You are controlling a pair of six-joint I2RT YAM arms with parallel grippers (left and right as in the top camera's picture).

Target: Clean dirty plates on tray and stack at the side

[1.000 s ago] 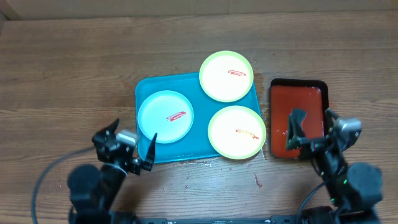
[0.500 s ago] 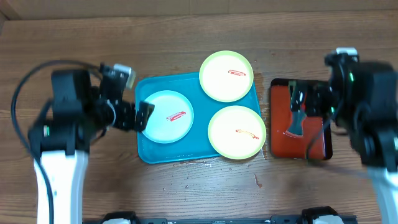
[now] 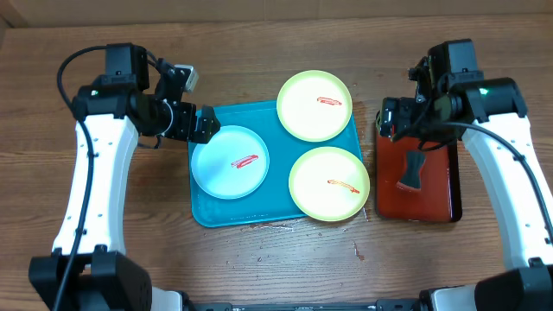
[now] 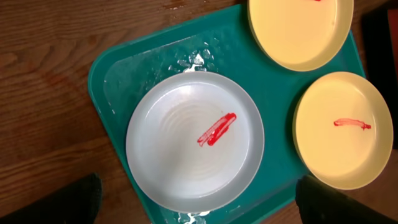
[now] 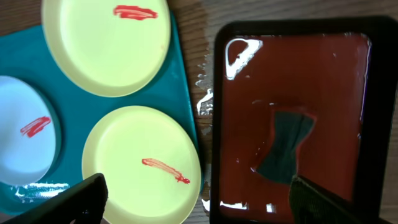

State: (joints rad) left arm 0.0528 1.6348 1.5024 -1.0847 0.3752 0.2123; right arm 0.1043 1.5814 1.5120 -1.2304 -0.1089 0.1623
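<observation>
The teal tray (image 3: 206, 207) holds three dirty plates. The light blue plate (image 3: 230, 161) sits at its left with a red smear; it also shows in the left wrist view (image 4: 194, 140). One yellow-green plate (image 3: 314, 105) lies at the tray's far right, partly over the rim. The other yellow-green plate (image 3: 329, 184) lies at the near right. My left gripper (image 3: 200, 126) is open and empty, held above the tray's far left corner. My right gripper (image 3: 393, 119) is open and empty, above the red tray's left edge.
A red tray with black rim (image 3: 436, 199) stands right of the teal tray, wet, with a dark grey sponge (image 3: 412, 171) lying in it, also in the right wrist view (image 5: 285, 144). Water drops lie on the teal tray (image 4: 193, 59) and on the wood.
Both arms have swung forward from the table's near edge and come down. The left gripper now hangs over the teal tray's left side, the right over the red tray. Plates have not moved.
</observation>
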